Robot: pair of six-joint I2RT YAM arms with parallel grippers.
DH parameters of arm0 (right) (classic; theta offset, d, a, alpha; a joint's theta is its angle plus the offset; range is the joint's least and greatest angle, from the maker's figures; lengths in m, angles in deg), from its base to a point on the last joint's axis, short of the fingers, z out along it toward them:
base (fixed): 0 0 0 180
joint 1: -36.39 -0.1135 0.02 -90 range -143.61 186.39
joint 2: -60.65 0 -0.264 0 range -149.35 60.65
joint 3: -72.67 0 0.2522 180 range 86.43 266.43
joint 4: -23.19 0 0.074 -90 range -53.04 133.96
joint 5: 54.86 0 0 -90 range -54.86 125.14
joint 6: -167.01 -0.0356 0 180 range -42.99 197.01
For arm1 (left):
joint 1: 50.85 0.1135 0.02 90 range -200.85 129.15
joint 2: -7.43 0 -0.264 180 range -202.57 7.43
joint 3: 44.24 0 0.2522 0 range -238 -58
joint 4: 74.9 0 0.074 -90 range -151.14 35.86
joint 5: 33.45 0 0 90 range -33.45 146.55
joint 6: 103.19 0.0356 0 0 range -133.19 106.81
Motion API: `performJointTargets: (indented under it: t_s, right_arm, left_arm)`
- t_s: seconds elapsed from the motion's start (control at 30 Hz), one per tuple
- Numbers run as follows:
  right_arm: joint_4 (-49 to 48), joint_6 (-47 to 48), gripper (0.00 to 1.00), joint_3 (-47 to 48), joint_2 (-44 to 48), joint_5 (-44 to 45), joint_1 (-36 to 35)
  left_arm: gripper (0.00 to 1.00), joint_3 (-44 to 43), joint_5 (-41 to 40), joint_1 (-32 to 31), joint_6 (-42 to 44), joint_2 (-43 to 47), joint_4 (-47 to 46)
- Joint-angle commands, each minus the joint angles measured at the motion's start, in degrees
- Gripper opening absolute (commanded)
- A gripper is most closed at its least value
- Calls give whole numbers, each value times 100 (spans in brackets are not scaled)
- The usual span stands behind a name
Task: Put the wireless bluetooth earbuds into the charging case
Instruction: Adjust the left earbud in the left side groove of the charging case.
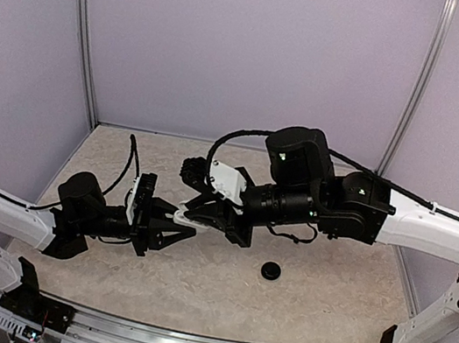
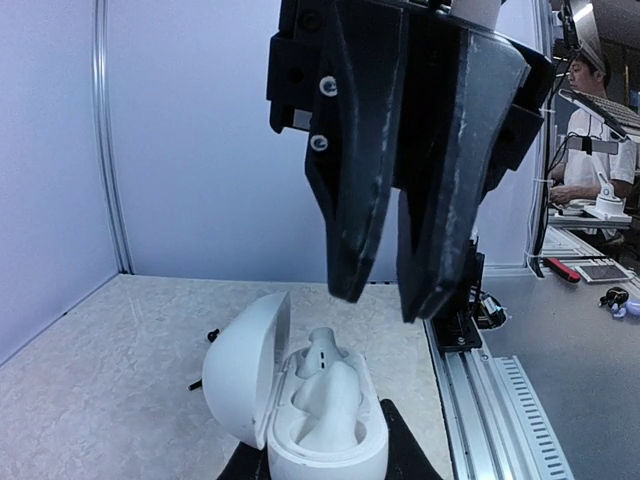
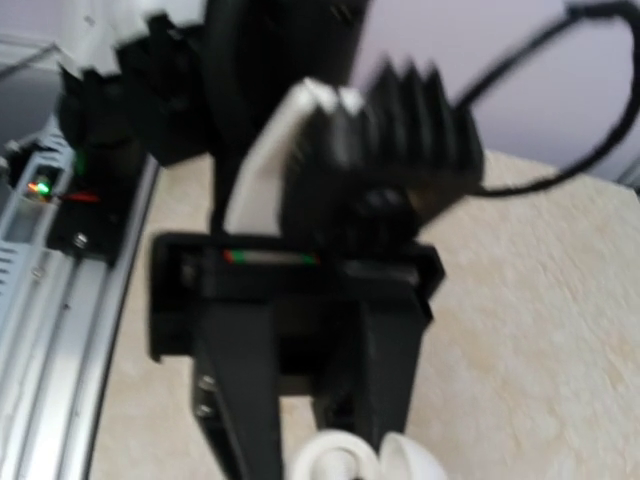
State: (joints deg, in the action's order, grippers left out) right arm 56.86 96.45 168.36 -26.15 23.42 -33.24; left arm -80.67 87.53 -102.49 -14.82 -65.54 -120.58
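Hovering over the open charging case (image 2: 300,425) — right gripper (image 2: 383,300), tips down.

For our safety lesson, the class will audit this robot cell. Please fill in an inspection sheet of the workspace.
Surface: table, beige and speckled.
Job's things: case open, lid raised; two earbuds seem to sit inside.
Clutter: black disc on the table.
End effectors: left grips the case; right above it, jaws nearly together, nothing seen between.
Cables: black cable arches above the end effectors.
Surroundings: lilac walls; person at a desk beyond.
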Motion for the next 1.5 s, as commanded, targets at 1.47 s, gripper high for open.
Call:
performJointTargets:
  t_s: [1.47]
  right_arm:
    - [689,-88,2,313,-706,1205,-4]
  left_arm:
    - [0,73,98,-32,58,181,-325]
